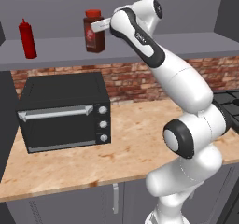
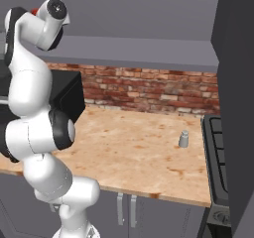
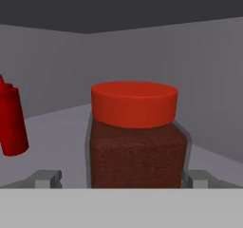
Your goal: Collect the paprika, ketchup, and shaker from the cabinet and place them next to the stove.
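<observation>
**A:** Brick ran behind the desk (image 1: 135,143), and above it the cabinet (image 1: 56,48) carried two of your three items. You had the hand (image 3: 122,178) up at the shelf with its fingers spread wide, one on each side of the paprika (image 3: 136,141), gripping nothing yet.

**B:** So what could have gone wrong from there?

**A:** The jar was the widest item and filled nearly all the gap between the fingers (image 3: 45,178). If you were slightly off-centre, one finger would likely have touched first and pushed the jar back or turned it. Closing low on the body seemed safer than closing near the red cap. The ketchup (image 1: 27,38) stood well apart to the side, so I judged a knock there unlikely unless you swung wide on the way out. The black toaster oven (image 1: 65,111) sat right below the shelf, so a dropped jar might have landed on it.

**B:** And the shaker?

**A:** The shaker (image 2: 184,139) already stood on the desk near the stove (image 2: 218,152).

**B:** What couldn't you make out?

**A:** The jar's base and the finger pads were cut off at the bottom of the hand view, so I couldn't tell whether either finger touched it. From the right base view, the arm hid the jar.
</observation>
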